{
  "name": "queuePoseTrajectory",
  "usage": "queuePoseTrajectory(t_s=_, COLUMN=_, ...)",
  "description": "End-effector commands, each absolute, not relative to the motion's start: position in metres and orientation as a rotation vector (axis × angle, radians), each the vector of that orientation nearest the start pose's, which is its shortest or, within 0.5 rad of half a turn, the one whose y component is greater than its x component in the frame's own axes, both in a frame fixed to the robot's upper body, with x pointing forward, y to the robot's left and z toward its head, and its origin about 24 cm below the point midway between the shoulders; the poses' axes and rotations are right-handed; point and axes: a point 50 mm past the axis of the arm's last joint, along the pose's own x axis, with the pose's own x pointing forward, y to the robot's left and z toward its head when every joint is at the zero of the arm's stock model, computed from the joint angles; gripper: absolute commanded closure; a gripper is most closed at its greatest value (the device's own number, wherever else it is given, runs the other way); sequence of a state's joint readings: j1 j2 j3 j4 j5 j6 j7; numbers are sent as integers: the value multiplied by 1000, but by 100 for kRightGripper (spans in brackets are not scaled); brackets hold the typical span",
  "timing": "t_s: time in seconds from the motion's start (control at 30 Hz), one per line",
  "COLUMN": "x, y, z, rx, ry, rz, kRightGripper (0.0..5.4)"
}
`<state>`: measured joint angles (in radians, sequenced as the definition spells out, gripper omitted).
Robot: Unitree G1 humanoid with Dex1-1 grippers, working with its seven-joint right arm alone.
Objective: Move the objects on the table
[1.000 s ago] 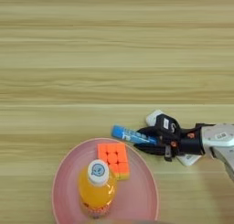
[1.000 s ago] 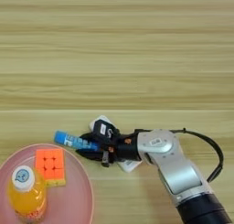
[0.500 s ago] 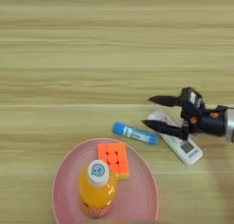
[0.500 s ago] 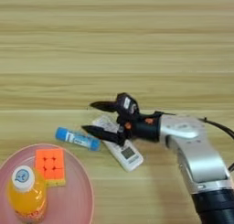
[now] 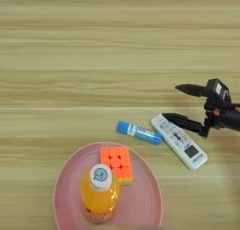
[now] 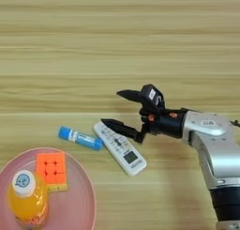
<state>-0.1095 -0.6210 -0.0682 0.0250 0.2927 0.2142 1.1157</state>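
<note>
The black two-fingered pincer (image 6: 111, 108) is hovering wide open and holding nothing, just above the upper end of the long white remote control (image 6: 119, 148) lying on the light tan wooden worktop (image 6: 117, 41). Left of the remote, the blue tube (image 6: 80, 138) is lying flat. Further left, the round pink plate (image 5: 143, 201) is carrying the orange-yellow puzzle cube (image 5: 116, 164) and the small orange juice bottle (image 5: 98, 193), which is standing upright.

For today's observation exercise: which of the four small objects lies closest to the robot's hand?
The white remote control, lying flat just under the open hand. The blue tube lies further left; cube and bottle sit on the plate.
</note>
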Motion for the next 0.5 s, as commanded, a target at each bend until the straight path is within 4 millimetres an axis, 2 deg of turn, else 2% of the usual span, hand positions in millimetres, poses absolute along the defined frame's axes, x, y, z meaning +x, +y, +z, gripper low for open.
queuePoseTrajectory(t_s=0.03, x=247, y=-238, z=107, rx=-290, ry=193, rz=1014, kRightGripper=4)
queuePoseTrajectory(t_s=0.33, x=215, y=-254, z=90, rx=-301, ry=367, rz=1050, kRightGripper=4)
queuePoseTrajectory(t_s=0.5, x=208, y=-254, z=77, rx=-364, ry=447, rz=1037, kRightGripper=4)
